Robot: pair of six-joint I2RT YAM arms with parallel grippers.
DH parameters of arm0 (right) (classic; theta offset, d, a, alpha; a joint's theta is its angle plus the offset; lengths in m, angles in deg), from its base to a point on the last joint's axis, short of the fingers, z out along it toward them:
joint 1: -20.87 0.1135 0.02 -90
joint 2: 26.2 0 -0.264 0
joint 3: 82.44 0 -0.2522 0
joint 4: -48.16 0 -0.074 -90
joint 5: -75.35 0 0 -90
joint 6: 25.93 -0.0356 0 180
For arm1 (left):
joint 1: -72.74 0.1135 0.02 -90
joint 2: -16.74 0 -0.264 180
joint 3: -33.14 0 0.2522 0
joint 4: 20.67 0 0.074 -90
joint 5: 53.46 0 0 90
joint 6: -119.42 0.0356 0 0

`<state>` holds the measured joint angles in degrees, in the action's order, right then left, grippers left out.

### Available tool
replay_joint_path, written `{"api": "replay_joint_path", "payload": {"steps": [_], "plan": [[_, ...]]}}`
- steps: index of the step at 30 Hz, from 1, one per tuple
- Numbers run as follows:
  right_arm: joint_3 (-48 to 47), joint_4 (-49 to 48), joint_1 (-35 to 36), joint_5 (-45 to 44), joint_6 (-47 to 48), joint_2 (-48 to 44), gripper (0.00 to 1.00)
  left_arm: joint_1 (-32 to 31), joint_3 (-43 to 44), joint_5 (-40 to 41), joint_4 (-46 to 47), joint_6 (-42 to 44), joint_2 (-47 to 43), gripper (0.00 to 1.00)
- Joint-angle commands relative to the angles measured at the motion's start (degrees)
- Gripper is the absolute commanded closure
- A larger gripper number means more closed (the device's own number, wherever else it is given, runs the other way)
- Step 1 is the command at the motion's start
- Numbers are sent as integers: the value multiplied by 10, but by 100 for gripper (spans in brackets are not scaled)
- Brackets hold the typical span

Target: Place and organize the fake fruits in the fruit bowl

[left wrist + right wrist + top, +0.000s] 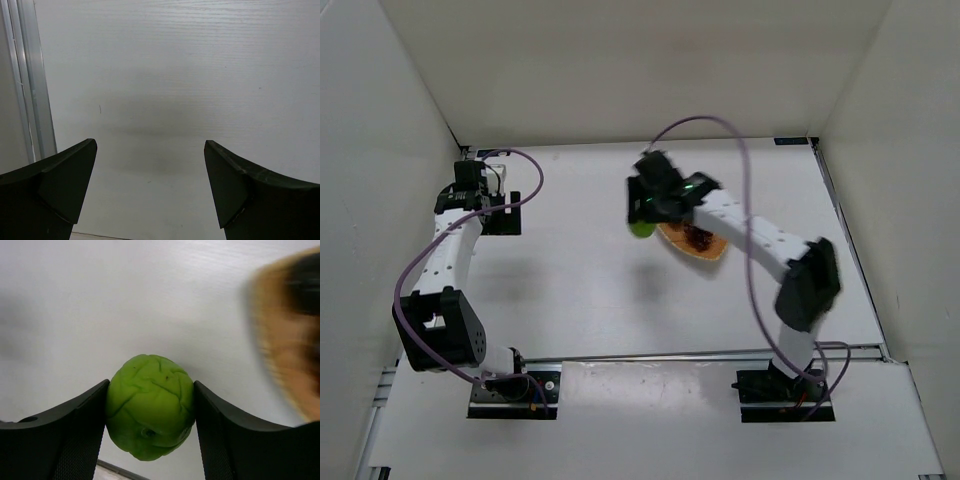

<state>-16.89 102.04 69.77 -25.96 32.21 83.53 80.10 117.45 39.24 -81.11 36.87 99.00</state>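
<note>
My right gripper (642,226) is shut on the bright green round fruit (150,406) and holds it above the table, just left of the fruit bowl. The fruit also shows in the top view (642,228). The fruit bowl (712,250) is a tan woven basket, partly hidden under the right arm; it shows blurred at the right edge of the right wrist view (282,335). A dark red-purple piece (698,236) lies in the bowl. The plum-like ball is not clearly visible. My left gripper (150,187) is open and empty over bare table at the far left (498,195).
White walls enclose the table on three sides. An aluminium rail (30,90) runs along the table's left edge near my left gripper. A purple cable (745,160) loops above the right arm.
</note>
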Motion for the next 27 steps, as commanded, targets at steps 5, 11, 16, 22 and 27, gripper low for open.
{"api": "replay_joint_path", "payload": {"steps": [5, 11, 16, 22, 27], "plan": [[202, -10, -214, -64, -58, -177, 93, 3, -10, -29, 2, -5, -27, 0], [163, -22, -333, -7, -32, -109, 94, 3, 7, -34, -10, -5, -17, 0], [102, 4, -373, 62, -32, -33, 94, 3, 7, -34, -15, 0, -23, 0], [69, 22, -373, 84, -22, 10, 67, 3, 2, -29, -20, 6, -23, 0], [59, 22, -373, 79, -3, 4, 32, 3, 7, -29, -20, 6, -23, 0]]}}
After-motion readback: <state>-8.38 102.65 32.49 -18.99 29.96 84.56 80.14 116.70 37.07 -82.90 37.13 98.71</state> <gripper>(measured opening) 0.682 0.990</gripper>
